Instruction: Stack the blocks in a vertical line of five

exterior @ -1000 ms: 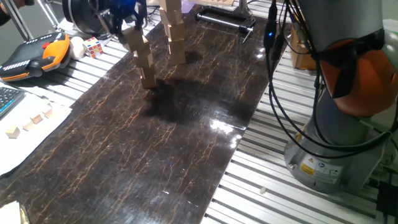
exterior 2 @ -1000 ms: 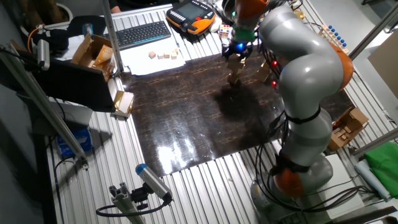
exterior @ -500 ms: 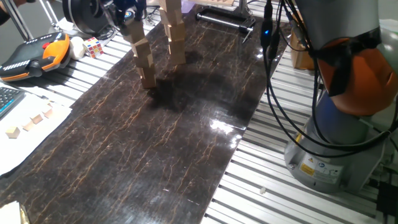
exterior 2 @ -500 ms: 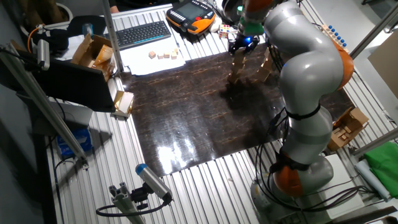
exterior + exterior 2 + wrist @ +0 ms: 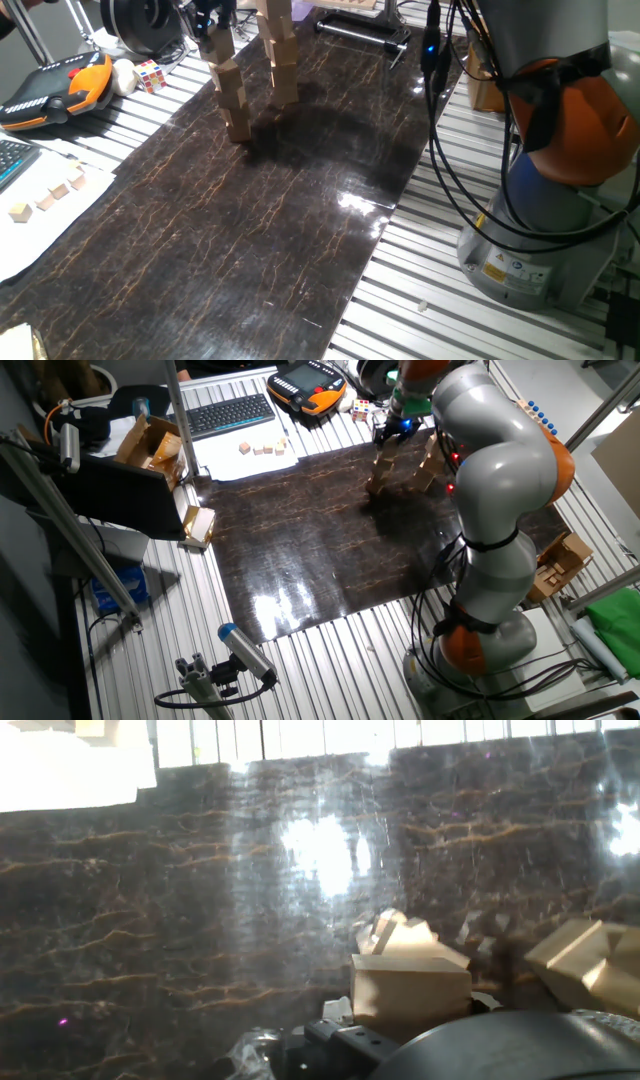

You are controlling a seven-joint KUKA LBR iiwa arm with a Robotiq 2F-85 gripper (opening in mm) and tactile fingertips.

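Note:
A leaning stack of several pale wooden blocks (image 5: 234, 92) stands at the far end of the dark mat (image 5: 250, 220). It also shows in the other fixed view (image 5: 379, 468). My gripper (image 5: 213, 20) is at the stack's top block, fingers closed on it; it also shows in the other fixed view (image 5: 392, 432). In the hand view I look out across the dark mat, with pale blocks at the bottom near my fingers. A second stack of like blocks (image 5: 280, 55) stands just right of the first and shows in the hand view too (image 5: 588, 960).
A Rubik's cube (image 5: 150, 73) and an orange teach pendant (image 5: 60, 85) lie left of the mat. Tiny pale cubes (image 5: 45, 198) sit on white paper at the left edge. The arm's base (image 5: 545, 200) and hanging cables (image 5: 440, 120) stand at the right.
My gripper has moved sideways, still holding the top block of the leaning stack. The block moved with it. The stacks have not moved.

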